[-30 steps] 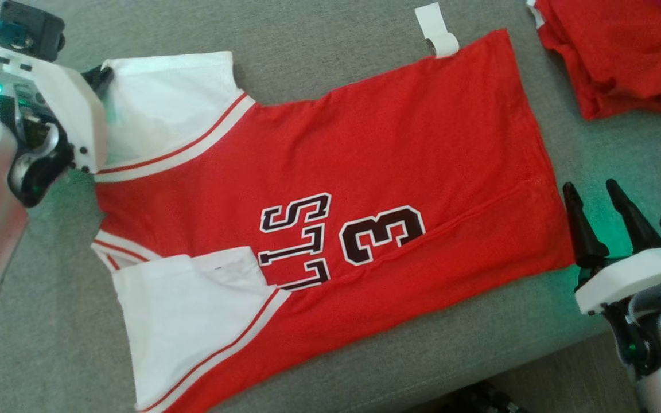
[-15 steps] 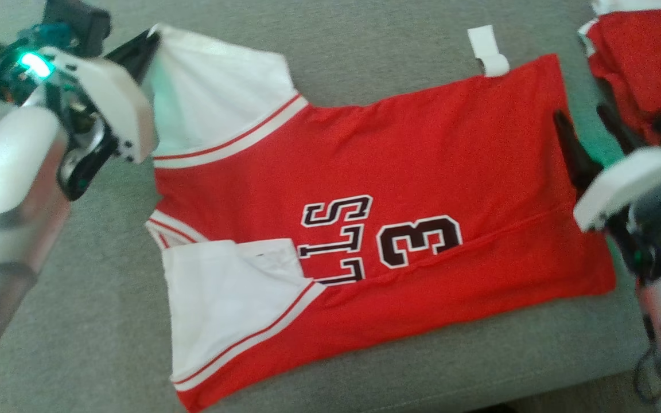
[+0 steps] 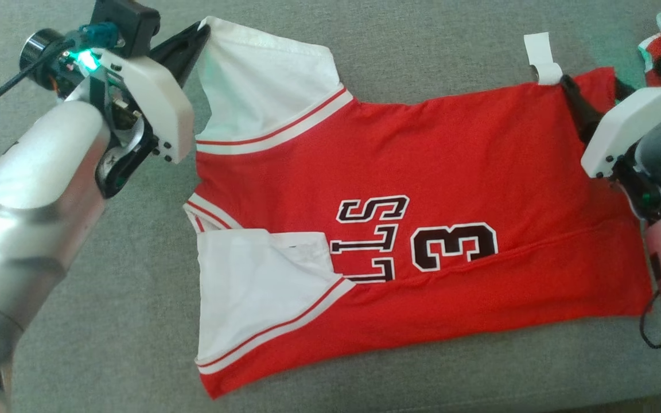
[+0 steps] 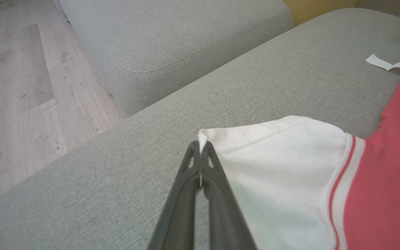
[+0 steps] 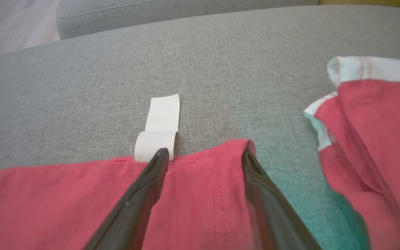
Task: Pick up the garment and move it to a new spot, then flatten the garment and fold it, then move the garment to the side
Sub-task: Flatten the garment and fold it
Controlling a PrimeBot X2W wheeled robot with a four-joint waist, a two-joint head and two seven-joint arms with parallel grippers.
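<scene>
Folding stage, judging by the flat lay. At the left gripper: pressed together, pinching the white sleeve by its corner. Between both grippers: garment spread on grey cushion. At the right gripper: spread wide, straddling the red hem corner. Next, likely: close there, then lift together.

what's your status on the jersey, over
Left gripper shut on white sleeve corner of the jersey. Right gripper open over the hem corner by the white tag. Second red garment nearby, apart from the jersey.
</scene>
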